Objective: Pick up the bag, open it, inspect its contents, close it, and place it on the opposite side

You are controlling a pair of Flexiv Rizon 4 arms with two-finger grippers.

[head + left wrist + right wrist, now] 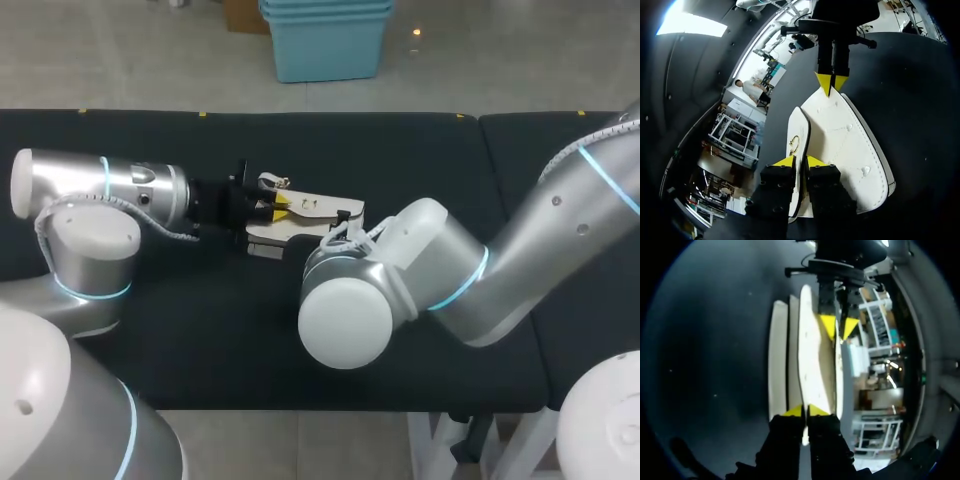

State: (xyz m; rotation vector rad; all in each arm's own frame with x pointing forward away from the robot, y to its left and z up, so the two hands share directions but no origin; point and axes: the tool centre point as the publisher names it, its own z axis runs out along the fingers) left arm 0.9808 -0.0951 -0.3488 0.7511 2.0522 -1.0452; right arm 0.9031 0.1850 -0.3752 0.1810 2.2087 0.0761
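A cream-white bag [312, 214] with a gold clasp lies between both grippers over the black table [200, 330]. My left gripper [276, 207] comes in from the left. In its wrist view the left gripper [800, 161] is shut on the edge of the raised flap [798, 127], with the bag's stitched body [847, 142] beside it. My right gripper [343, 222] holds the opposite end, largely hidden under its wrist. In its own view the right gripper [805, 411] is shut on a thin white edge of the bag [812, 355]. Each wrist view shows the other gripper facing it: the right gripper [831, 84] and the left gripper [840, 327].
The right arm's bulky wrist [345, 320] hangs over the table's middle front. A seam [480, 140] splits the black tabletop at the right. Bare table lies in front of the left arm and at the far right.
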